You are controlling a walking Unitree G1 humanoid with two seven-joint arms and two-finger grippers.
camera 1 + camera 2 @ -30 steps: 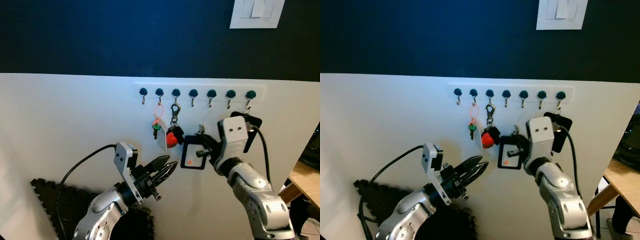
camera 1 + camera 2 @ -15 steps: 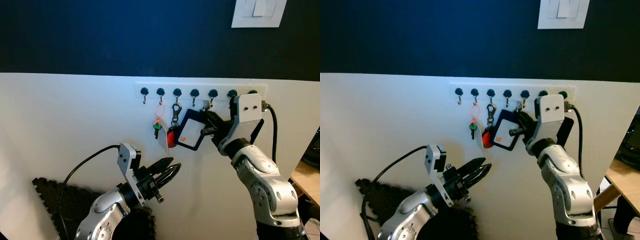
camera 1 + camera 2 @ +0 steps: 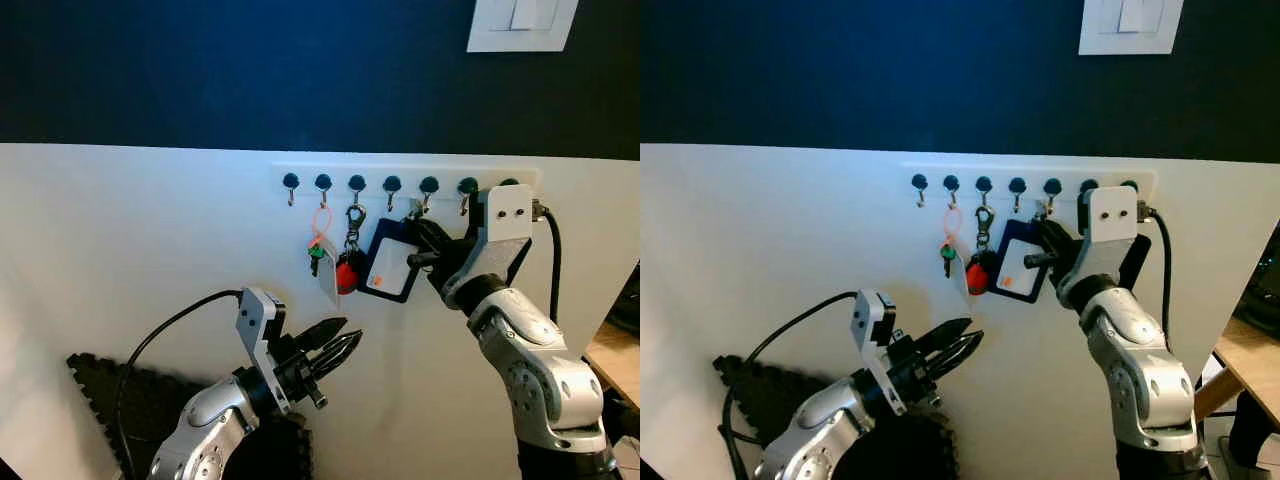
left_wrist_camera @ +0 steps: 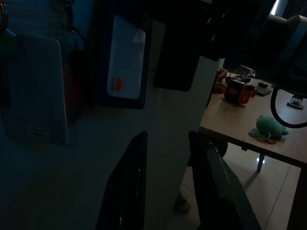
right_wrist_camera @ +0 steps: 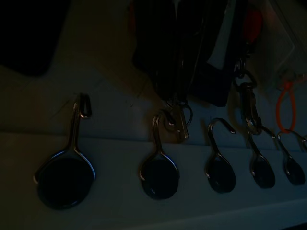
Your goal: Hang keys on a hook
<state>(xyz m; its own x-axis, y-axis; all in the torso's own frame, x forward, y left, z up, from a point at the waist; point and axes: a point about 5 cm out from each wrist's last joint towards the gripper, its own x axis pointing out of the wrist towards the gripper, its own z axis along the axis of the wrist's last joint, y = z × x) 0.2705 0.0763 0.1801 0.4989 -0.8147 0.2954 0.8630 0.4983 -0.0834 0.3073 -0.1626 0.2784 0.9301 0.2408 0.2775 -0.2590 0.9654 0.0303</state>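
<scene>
Right gripper (image 3: 418, 252) clamped on black card holder with white card (image 3: 388, 269), raised so key ring (image 5: 178, 118) meets metal hook (image 5: 160, 143) just above fingertips. Left gripper (image 3: 340, 352) low, slightly parted, holding nothing, kept clear.

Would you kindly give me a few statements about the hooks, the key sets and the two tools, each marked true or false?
1. The right tool holds a black card holder up by the hook rail. True.
2. A red fob hangs from the third hook from the left. True.
3. The left tool grips the orange loop. False: it hangs below the rail, holding nothing.
4. The leftmost hook carries keys. False: it is bare.
5. A light switch sits on the dark wall above the rail. True.
</scene>
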